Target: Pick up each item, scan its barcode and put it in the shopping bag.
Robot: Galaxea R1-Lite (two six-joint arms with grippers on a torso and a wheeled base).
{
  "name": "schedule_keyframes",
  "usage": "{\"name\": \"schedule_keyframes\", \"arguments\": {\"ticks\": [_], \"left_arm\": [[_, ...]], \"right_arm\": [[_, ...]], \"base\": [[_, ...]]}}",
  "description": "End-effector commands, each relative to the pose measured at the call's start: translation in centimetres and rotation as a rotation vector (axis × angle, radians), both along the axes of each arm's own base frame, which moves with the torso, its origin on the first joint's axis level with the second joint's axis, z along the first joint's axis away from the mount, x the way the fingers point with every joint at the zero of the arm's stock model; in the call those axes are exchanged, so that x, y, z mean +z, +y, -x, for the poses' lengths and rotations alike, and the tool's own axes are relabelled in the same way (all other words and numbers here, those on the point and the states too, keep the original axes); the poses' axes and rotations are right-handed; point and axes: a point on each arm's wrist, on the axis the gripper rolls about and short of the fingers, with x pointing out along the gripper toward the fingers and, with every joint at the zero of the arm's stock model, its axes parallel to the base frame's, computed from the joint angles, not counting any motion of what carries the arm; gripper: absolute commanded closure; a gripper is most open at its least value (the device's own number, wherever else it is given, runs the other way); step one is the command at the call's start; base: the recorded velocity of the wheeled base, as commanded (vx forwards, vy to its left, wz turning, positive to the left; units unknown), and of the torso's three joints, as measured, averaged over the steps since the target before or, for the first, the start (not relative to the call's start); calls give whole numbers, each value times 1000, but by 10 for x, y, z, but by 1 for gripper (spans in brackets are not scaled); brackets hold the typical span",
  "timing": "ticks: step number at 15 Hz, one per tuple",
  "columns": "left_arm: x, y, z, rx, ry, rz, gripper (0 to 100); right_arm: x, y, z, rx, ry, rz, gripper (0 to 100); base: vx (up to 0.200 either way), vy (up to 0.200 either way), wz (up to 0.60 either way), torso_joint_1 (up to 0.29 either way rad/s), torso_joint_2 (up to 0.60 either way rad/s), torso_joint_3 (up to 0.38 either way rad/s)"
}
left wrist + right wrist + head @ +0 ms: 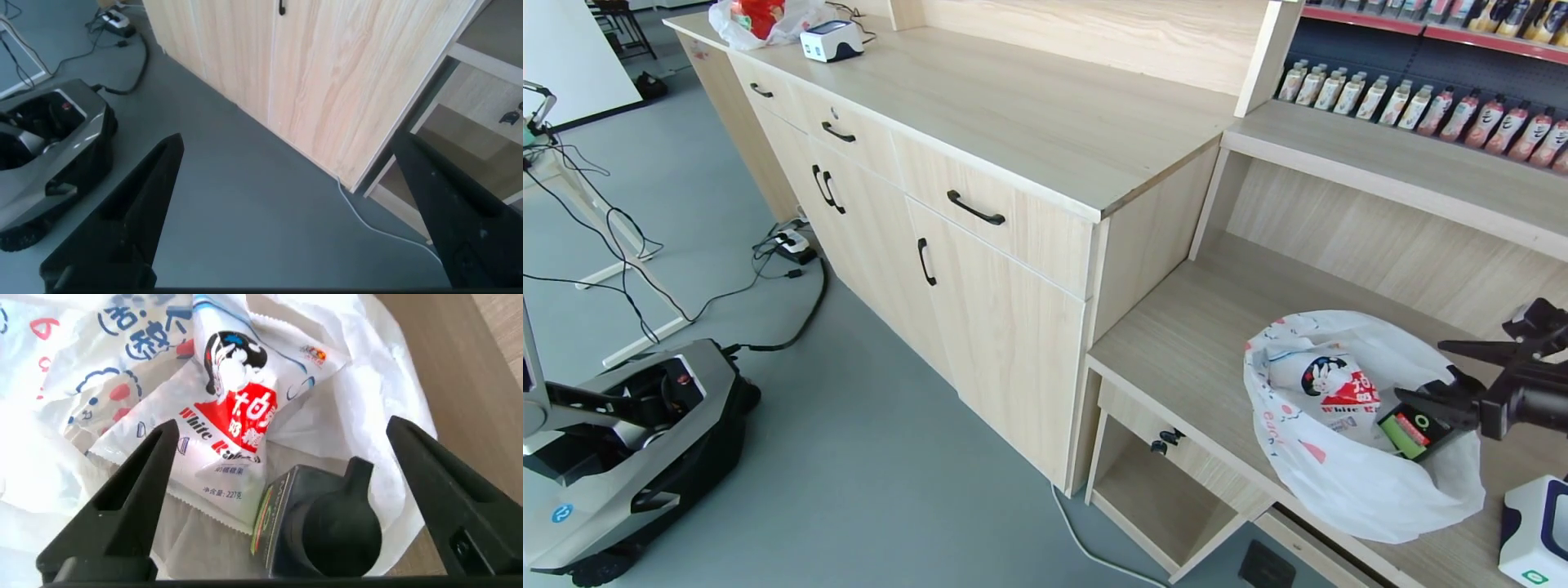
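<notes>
A white shopping bag (1347,482) lies open on the low counter at the right. Inside it are a white candy packet (1327,380) with red and blue print and a dark pump bottle with a green label. My right gripper (1445,376) hovers open over the bag's mouth, just above the bottle. In the right wrist view the right gripper (282,429) has its fingers spread wide on either side of the dark bottle (282,523), without touching it, and the candy packet (233,416) lies beyond. My left gripper (286,220) is open and holds nothing, high above the grey floor.
A white scanner (1535,531) stands on the low counter (1201,327) at the bag's right. The taller cabinet top (1029,98) carries a second scanner (832,39) and another bag (760,20) at its far end. Bottles (1421,106) line the back shelf. Cables (792,269) lie on the floor.
</notes>
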Motion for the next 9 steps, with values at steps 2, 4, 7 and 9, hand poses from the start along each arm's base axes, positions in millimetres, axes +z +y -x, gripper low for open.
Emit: {"name": "schedule_keyframes", "arguments": {"ticks": [2,4,7,9], "left_arm": [[0,0,0,0,1,0,0],[0,0,0,0,0,0,0],[0,0,0,0,0,0,0],[0,0,0,0,0,0,0]], "right_arm": [[63,26,40,-2,-151,1,0],[89,42,68,-18,-209,-33,0],[112,56,92,-15,-302,5,0],[136,64,98,-27,-378,30,0]], "base": [[0,0,0,0,0,0],[0,0,0,0,0,0],[0,0,-400,-24,50,44],[0,0,-600,-132,344,230]]}}
